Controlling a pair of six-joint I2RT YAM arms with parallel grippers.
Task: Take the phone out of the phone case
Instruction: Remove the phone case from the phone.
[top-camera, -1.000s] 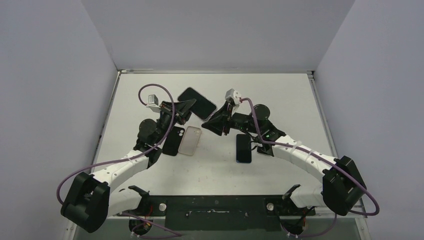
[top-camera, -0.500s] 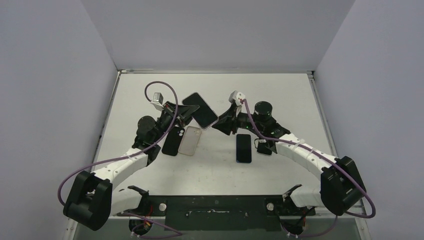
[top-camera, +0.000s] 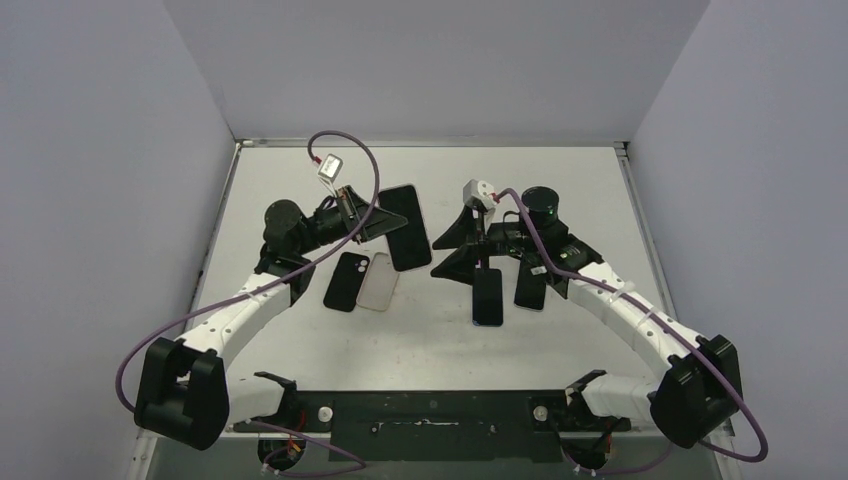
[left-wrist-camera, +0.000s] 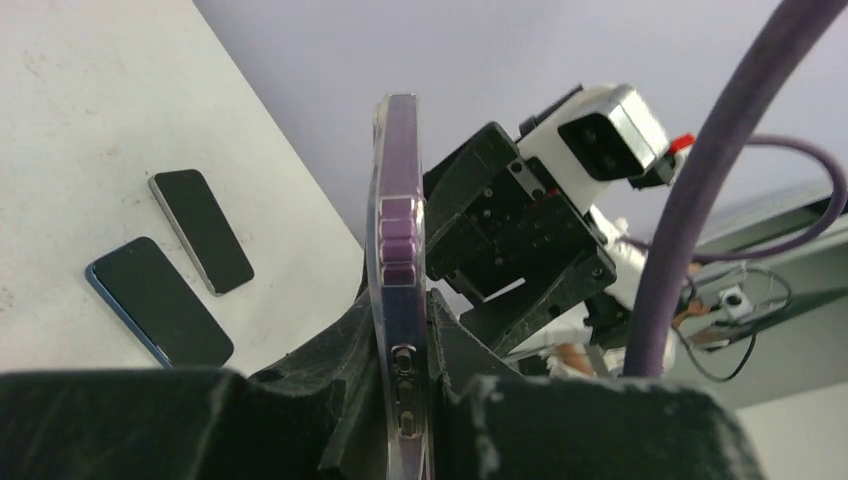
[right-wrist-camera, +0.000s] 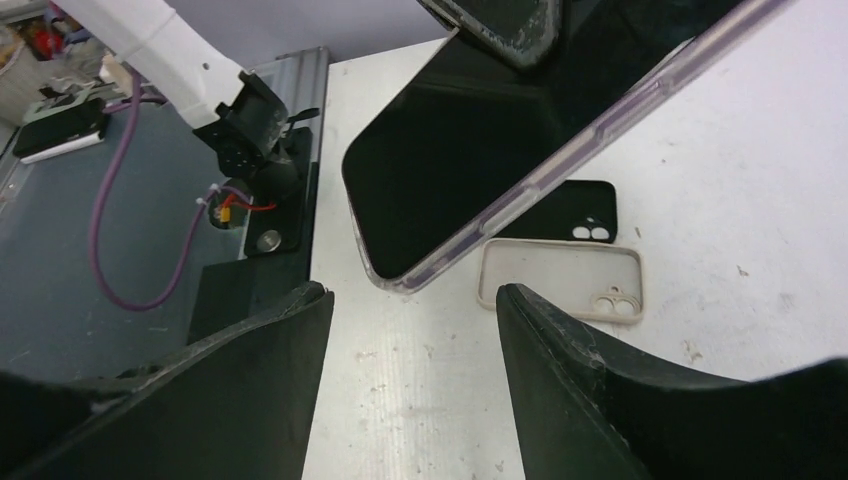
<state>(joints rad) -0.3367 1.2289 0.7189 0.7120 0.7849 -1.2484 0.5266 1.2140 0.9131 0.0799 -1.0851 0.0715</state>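
The phone (top-camera: 406, 226), dark-screened, sits in its clear phone case (right-wrist-camera: 640, 95) and is held above the table. My left gripper (top-camera: 384, 226) is shut on its edge. In the left wrist view the cased phone (left-wrist-camera: 399, 250) stands edge-on between the fingers of the left gripper (left-wrist-camera: 405, 335), purple side buttons showing. My right gripper (top-camera: 446, 250) is open just right of the phone and apart from it. In the right wrist view the phone's lower corner (right-wrist-camera: 385, 270) hangs beyond the spread tips of the right gripper (right-wrist-camera: 410, 295), with nothing between them.
On the table below lie an empty black case (top-camera: 347, 281) and an empty beige case (top-camera: 378, 282). A blue-edged phone (top-camera: 487, 297) and another dark phone (top-camera: 530, 290) lie under the right arm. Grey walls enclose the table.
My right gripper has opened, let go of the phone's corner and drawn back to the right. The left gripper has turned the cased phone more upright and shifted it slightly.
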